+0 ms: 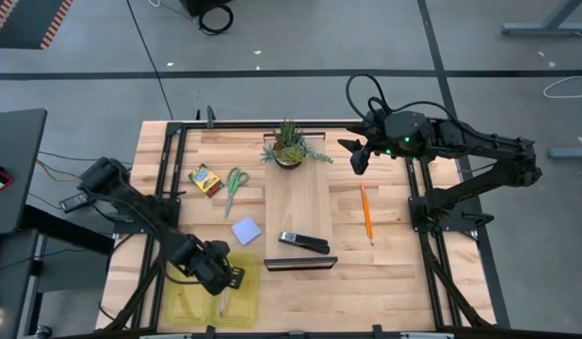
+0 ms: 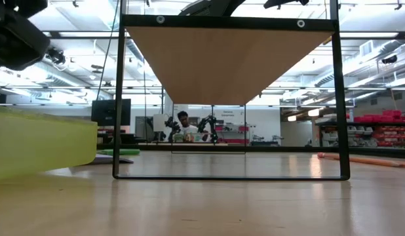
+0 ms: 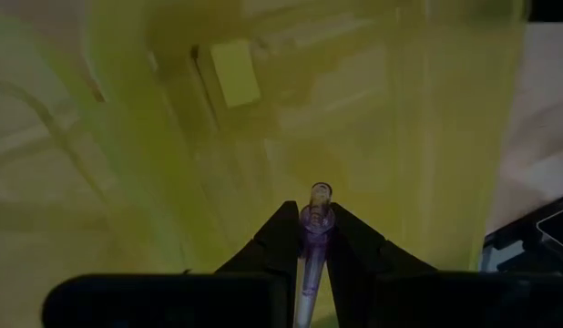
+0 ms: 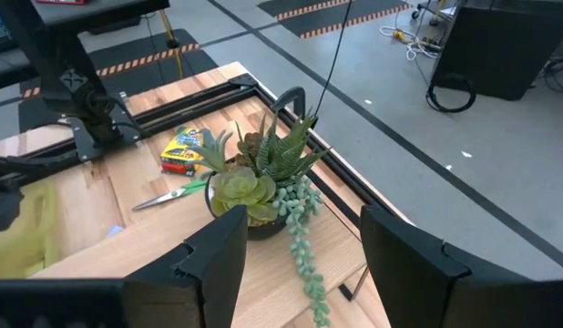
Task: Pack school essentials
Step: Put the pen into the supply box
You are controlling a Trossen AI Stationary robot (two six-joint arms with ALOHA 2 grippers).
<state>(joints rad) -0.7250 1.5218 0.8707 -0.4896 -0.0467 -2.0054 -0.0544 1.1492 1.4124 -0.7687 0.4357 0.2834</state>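
Note:
My left gripper point(image 1: 218, 280) hovers over a translucent yellow container point(image 1: 211, 299) at the table's near left and is shut on a thin purple pen point(image 3: 315, 219). My right gripper point(image 1: 359, 158) hangs open above the far side, next to a small potted plant point(image 1: 289, 146); its fingers touch nothing. One orange pencil point(image 1: 366, 213) lies on the right. The green-handled scissors point(image 1: 234, 189), yellow-and-green crayon box point(image 1: 205, 179) and pale blue note pad point(image 1: 246, 230) lie flat left of centre. The right wrist view shows the crayon box point(image 4: 185, 150) and scissors point(image 4: 172, 194) beyond the plant point(image 4: 263, 182). My left gripper pinches the purple pen between its two fingers point(image 3: 280, 232), close to one end point(image 3: 319, 193), which sticks out just past the fingertips. The pen lies along the fingers and runs back toward the wrist. It is lifted clear, above the yellow container's inside point(image 3: 263, 109).
A black stapler point(image 1: 303, 242) lies on a wooden board point(image 1: 299, 202) at mid-table, with a dark-framed stand point(image 1: 300, 264) at the board's near end. Black rails point(image 1: 169, 179) run along both table sides. In the low view the yellow container point(image 2: 38, 147) stands at the left.

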